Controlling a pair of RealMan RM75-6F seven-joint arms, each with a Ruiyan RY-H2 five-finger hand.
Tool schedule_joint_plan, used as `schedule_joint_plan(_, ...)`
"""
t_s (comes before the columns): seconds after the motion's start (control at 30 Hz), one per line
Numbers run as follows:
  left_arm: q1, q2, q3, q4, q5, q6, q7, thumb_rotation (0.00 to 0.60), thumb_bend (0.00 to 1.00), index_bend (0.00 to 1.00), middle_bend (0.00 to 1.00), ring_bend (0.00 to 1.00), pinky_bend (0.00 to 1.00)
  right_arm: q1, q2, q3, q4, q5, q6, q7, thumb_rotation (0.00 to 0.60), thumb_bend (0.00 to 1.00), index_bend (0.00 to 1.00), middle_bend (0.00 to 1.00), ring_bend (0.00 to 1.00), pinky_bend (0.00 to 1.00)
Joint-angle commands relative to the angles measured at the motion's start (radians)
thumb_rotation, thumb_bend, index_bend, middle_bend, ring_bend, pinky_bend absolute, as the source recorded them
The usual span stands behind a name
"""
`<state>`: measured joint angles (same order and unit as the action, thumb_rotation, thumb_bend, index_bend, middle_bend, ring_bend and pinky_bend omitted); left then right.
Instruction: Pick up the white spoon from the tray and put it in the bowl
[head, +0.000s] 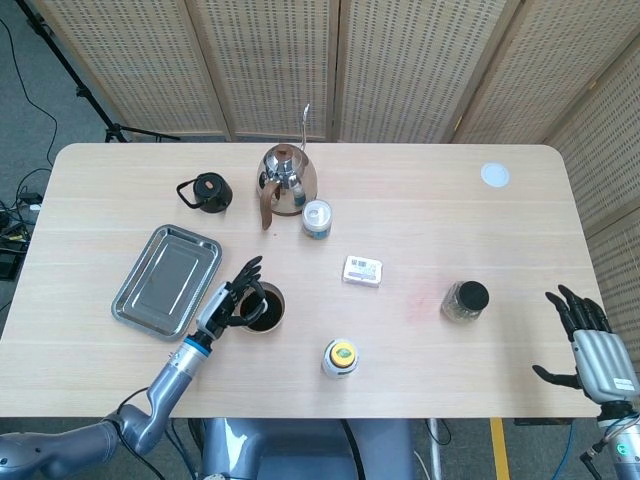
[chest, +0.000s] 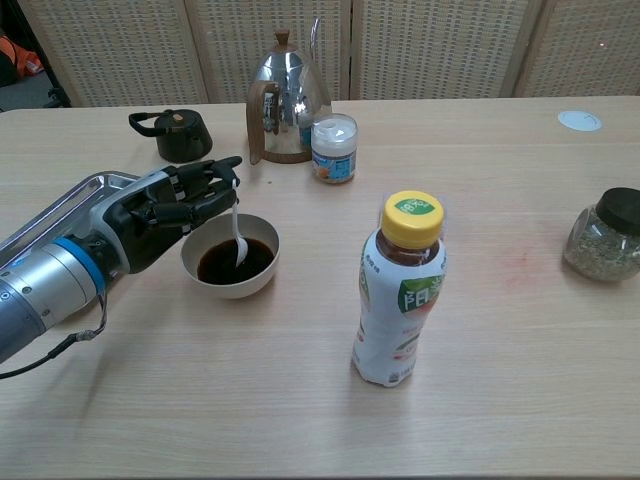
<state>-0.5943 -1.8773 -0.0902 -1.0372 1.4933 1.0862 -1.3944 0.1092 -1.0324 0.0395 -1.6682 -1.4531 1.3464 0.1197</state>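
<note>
Nearest the robot, a white plastic bottle with a yellow cap (chest: 400, 290) is seen standing upright, dark liquid showing at its neck. Just beyond and to the left, a white round bowl (chest: 230, 257) holding dark liquid is set on the wooden table (chest: 480, 420); the white spoon (chest: 238, 232) is seen standing in it, scoop down in the liquid and handle leaning up toward the left hand (chest: 165, 207). That hand is held beside the bowl's left rim with its fingers spread apart; nothing is gripped, though a fingertip lies very near the spoon's handle end. The right hand (head: 592, 345) is seen at the table's right edge, fingers splayed and empty. Left of the bowl, a rectangular metal tray (head: 165, 282) is seen with nothing in it. To the right, a glass jar with a black lid (chest: 606, 236) is filled with greenish-brown matter. Farther back stand a small clear jar with a white lid (chest: 333, 148), a steel kettle with a brown handle (chest: 285, 97) and a black lidded pot (chest: 178, 134).
</note>
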Motion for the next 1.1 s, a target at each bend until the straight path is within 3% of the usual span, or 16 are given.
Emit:
schedule_joint_plan(0.03, -0.006, -0.009, -0.009, 0.015, -0.003, -0.001, 0.004, 0.6, 0.45, 0.67, 0.0, 0.0, 0.0, 0.001, -0.001, 0.0, 0.001, 0.001, -0.001, -0.001, 0.6, 0.0, 0.04, 0.0, 0.0, 0.0)
schedule_joint_plan(0.5, -0.052, -0.087, -0.044, 0.091, -0.005, -0.01, 0.07, 0.6, 0.49, 0.68, 0.0, 0.0, 0.0, 0.004, -0.003, 0.003, 0.009, 0.011, -0.009, 0.004, 0.6, 0.0, 0.04, 0.0, 0.0, 0.0)
schedule_joint_plan(1.1, -0.021, -0.043, 0.022, 0.024, 0.032, 0.011, -0.024, 0.6, 0.5, 0.68, 0.0, 0.0, 0.0, 0.004, -0.003, 0.001, 0.004, 0.004, -0.006, 0.002, 0.6, 0.0, 0.04, 0.0, 0.0, 0.0)
